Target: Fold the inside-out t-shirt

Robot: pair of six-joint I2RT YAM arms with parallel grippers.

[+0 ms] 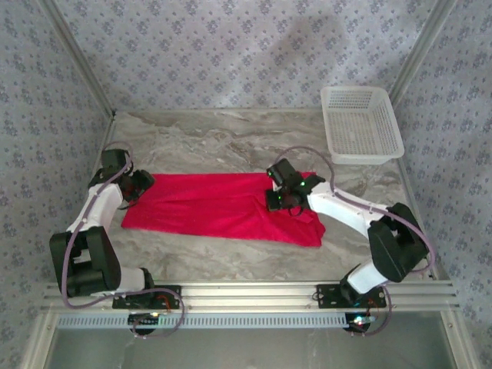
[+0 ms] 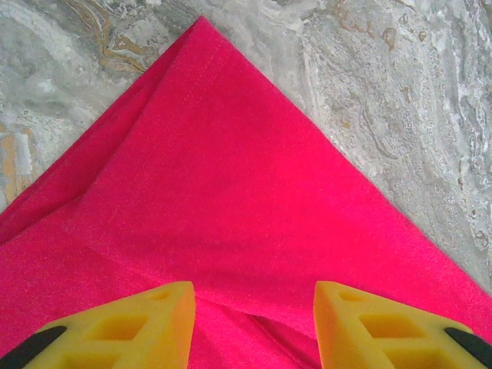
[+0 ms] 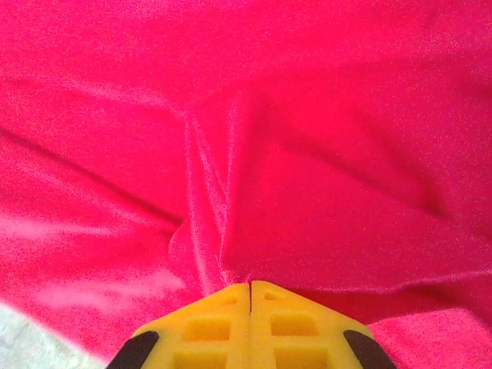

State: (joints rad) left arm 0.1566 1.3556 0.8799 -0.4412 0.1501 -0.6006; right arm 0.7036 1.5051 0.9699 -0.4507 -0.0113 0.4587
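While the right gripper (image 1: pixel 278 198) is pressed together on a pinch of cloth, the left gripper (image 1: pixel 141 184) stands spread.

Red t-shirt (image 1: pixel 207 206): lies spread as a long flat band on the marble table (image 1: pixel 231 138), well apart from the white basket (image 1: pixel 357 89), to the basket's left and nearer the arm bases than it is. The shirt end closest to the basket looks bunched and layered; the far end looks flat.

Right gripper: on the shirt half nearer the basket. In the right wrist view the yellow fingertips (image 3: pixel 223 304) meet with no gap, and a ridge of fabric (image 3: pixel 207 231) puckers up from between them, creases fanning outward.

Left gripper: at the shirt end farthest from the basket. In the left wrist view both yellow fingers (image 2: pixel 154 319) stand apart over a pointed shirt corner (image 2: pixel 204 31); a shallow crease runs between them. Contact with the cloth cannot be told.
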